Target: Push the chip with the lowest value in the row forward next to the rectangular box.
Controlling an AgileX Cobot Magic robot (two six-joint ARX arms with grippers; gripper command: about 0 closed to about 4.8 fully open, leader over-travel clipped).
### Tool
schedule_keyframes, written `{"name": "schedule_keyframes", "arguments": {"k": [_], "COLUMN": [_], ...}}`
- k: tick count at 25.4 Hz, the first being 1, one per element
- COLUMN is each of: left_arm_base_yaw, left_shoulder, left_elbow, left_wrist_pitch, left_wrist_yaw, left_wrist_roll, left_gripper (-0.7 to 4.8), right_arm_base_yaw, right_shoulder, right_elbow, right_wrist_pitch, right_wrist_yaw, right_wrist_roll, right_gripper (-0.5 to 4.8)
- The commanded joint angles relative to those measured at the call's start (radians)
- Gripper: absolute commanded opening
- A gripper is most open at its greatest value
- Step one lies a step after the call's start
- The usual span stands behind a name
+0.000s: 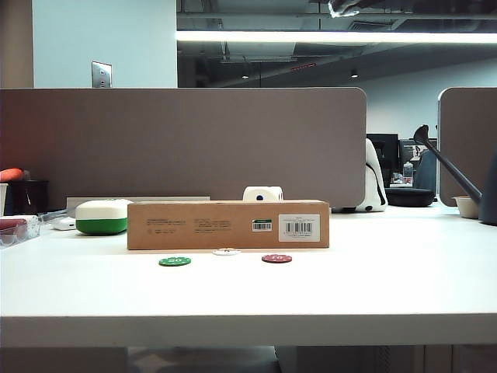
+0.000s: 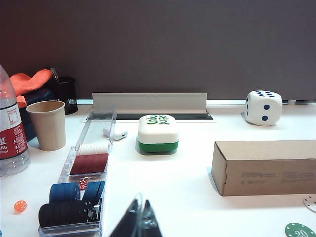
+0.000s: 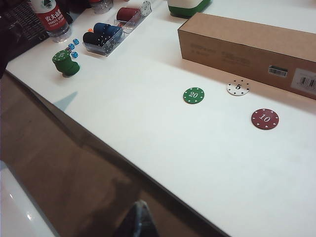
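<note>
White chip (image 3: 238,88) marked 5 sits just beside the rectangular box (image 3: 256,49).
Green 20 (image 3: 193,95) at its 8 o'clock, red 10 (image 3: 265,119) at 4; I see left gripper (image 2: 137,222) and right gripper (image 3: 138,219) fingers pressed closed, empty.

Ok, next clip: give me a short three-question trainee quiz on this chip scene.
1. True or false: the white chip lies closer to the rectangular box than the green chip and the dark red chip do.
2. What number is printed on the white chip?
3. The left tool and right tool are: A) each holding a chip, B) both away from the chips, C) resting on the box.

Key: 1 true. 2 five. 3 B; both are closed.
</note>
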Motion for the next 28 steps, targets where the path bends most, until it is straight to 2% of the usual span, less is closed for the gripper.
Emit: {"name": "schedule_keyframes", "arguments": {"k": [1, 28], "left_arm_base_yaw": [0.0, 0.026], "left_shoulder": [0.0, 0.0], "left_elbow": [0.005, 0.005], "left_wrist_pitch": [0.006, 0.008], "left_wrist_yaw": [-0.003, 0.0], "left_wrist_roll": [0.0, 0.004], "left_gripper": [-0.05, -0.05], "right_arm_base_yaw": [0.001, 0.001], "right_shoulder": [-0.001, -0.001], "right_elbow": [0.003, 0.003], "right_wrist_pitch": [0.012, 0.012], "right_wrist_yaw": [0.001, 0.001], "right_wrist_roll": [0.001, 0.001], "right_gripper": [-0.06, -0.06]}}
